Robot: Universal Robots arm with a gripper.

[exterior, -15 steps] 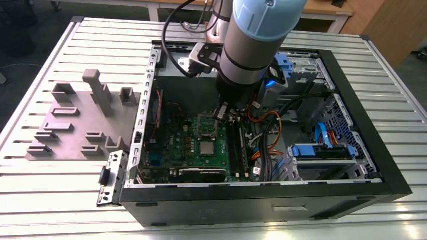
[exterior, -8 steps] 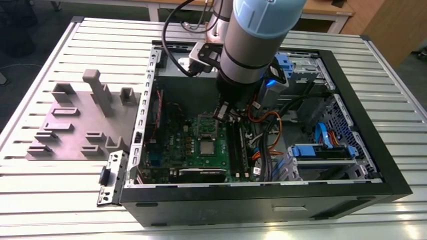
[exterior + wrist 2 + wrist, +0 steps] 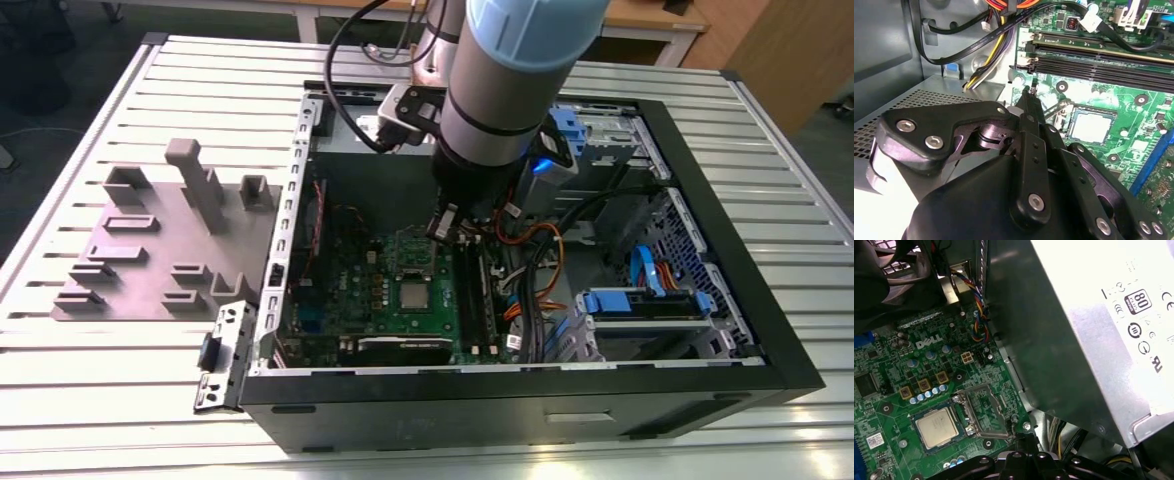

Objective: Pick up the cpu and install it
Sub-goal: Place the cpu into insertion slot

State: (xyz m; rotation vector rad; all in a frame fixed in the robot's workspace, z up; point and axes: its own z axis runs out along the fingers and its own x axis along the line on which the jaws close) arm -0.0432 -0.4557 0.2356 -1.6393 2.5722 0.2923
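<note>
Fingers (image 3: 1032, 131) of the gripper (image 3: 1028, 96) are drawn together to a narrow tip, with nothing visible between them, seen in the second wrist view inside an open desktop computer case (image 3: 747, 372). The tip hangs over the green motherboard (image 3: 1149, 112), just beside the corner of the processor socket and near the ends of the black memory slots (image 3: 1104, 67).

The cpu (image 3: 1091, 125) lies flat in its socket, apart from the gripper, its silver top uncovered. In the first wrist view the cpu (image 3: 936, 427) has the socket's metal load frame (image 3: 985, 409) swung open beside it, towards the silver power supply (image 3: 1079, 345). Whether the chip is fully seated cannot be told.

In the exterior view the arm (image 3: 514, 80) reaches down into the middle of the case, and the cpu (image 3: 418, 295) shows near the centre of the board. A grey fixture plate with blocks (image 3: 147, 250) lies on the slatted aluminium table (image 3: 107, 400) by the case's side, at the exterior view's left.
</note>
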